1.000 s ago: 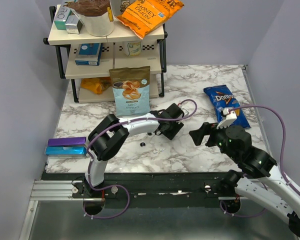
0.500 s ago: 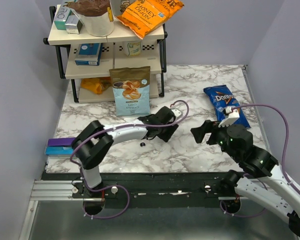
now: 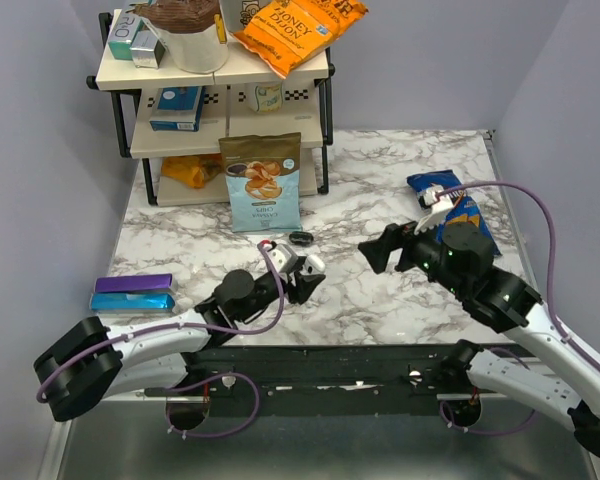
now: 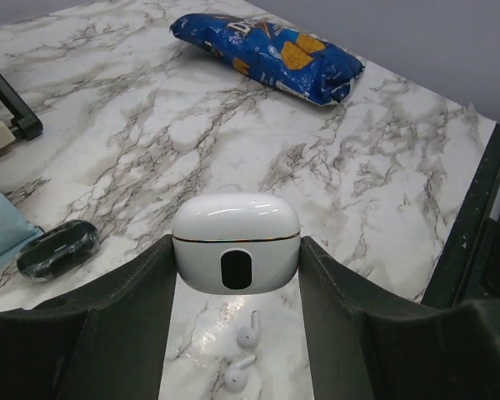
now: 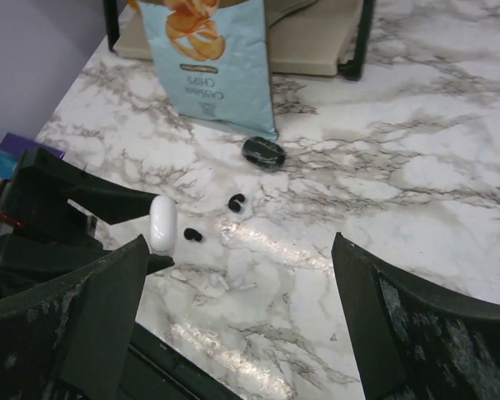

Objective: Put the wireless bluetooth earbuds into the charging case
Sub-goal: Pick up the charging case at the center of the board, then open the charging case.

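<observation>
Marble table, "Cassava Chips" bag, "Honey Dijon" bag atop rack

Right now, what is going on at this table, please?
The left tool grips a closed white case over the marble table. Two white buds lie on the marble under it. Two small black earbuds and a black oval case lie loose nearby. The right tool is open and holds nothing. The black earbuds are not in any case yet.
</observation>
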